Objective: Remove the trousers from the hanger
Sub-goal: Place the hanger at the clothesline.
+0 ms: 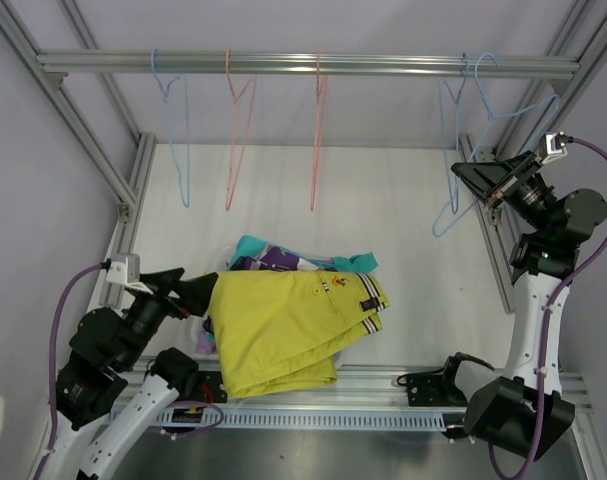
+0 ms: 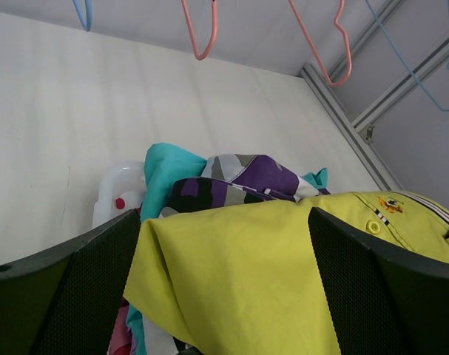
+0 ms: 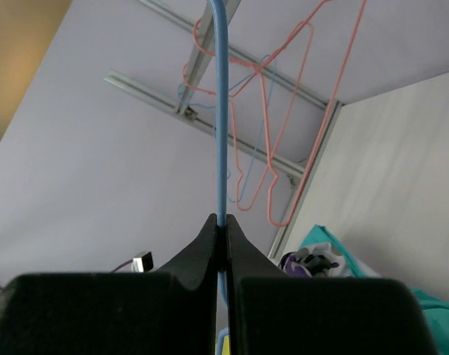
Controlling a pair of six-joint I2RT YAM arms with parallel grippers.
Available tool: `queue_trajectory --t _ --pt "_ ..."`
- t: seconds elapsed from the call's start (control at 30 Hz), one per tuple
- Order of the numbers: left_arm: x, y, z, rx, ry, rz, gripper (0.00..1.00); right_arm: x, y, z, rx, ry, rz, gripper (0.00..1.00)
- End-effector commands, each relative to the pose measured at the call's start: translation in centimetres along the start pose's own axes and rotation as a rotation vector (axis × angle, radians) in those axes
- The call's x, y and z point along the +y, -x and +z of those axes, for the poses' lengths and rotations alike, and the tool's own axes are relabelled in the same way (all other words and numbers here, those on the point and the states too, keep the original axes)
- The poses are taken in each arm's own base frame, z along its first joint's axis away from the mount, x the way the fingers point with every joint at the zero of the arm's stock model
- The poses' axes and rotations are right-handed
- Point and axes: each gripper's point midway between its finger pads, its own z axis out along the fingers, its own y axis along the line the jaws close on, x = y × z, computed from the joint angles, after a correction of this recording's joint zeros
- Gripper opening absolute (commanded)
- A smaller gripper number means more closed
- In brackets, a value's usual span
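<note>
On the table [image 1: 413, 210], mustard trousers [image 1: 283, 325] hide most of the pile [image 1: 275, 257]; left pincer [image 1: 190, 290] wide, right pincer [image 3: 224, 223] clamping blue hanger [image 3: 221, 111].

**Layout, top view.** A white tabletop [image 1: 413, 230] has the arm bases at its near edge. Near centre-left lies a heap of small folded cloth trousers. The mustard-yellow pair with striped cuffs [image 1: 283, 325] is on top. The purple-white-black camouflage pair [image 1: 280, 262] and the teal pair [image 1: 251, 247] protrude behind it. The left gripper [image 1: 196, 291] sits at the heap's left edge. Above the table's far side, an aluminium rail [image 1: 383, 66] carries a blue wire hanger [image 1: 187, 150] at left and two pink wire hangers [image 1: 315, 150] in the middle. At far right, the right gripper [image 1: 475, 180] has a second blue wire hanger [image 3: 221, 111] between its fingers.
</note>
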Motion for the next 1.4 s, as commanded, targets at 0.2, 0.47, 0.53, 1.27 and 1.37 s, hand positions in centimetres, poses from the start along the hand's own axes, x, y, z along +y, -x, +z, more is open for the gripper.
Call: queue_trajectory --t 0.2,0.47,0.53,1.27,1.37 --pt "0.3 0.2 -0.3 -0.029 0.005 -0.007 0.99 6.0 -5.5 -0.9 0.075 0.095 -0.081 0.0" --pt "0.4 0.2 -0.3 -0.026 0.01 -0.003 0.99 3.9 -5.0 0.7 0.128 0.187 0.013 0.0" --pt "0.5 0.2 -0.4 -0.028 0.015 -0.003 1.0 4.5 -4.5 0.8 0.128 0.249 0.028 0.0" --pt "1.6 0.0 0.4 -0.033 0.079 0.011 0.99 1.8 2.9 2.4 0.109 0.373 0.032 0.0" --pt "1.8 0.0 0.5 -0.031 0.089 0.013 0.99 0.0 3.8 2.9 0.091 0.366 0.064 0.0"
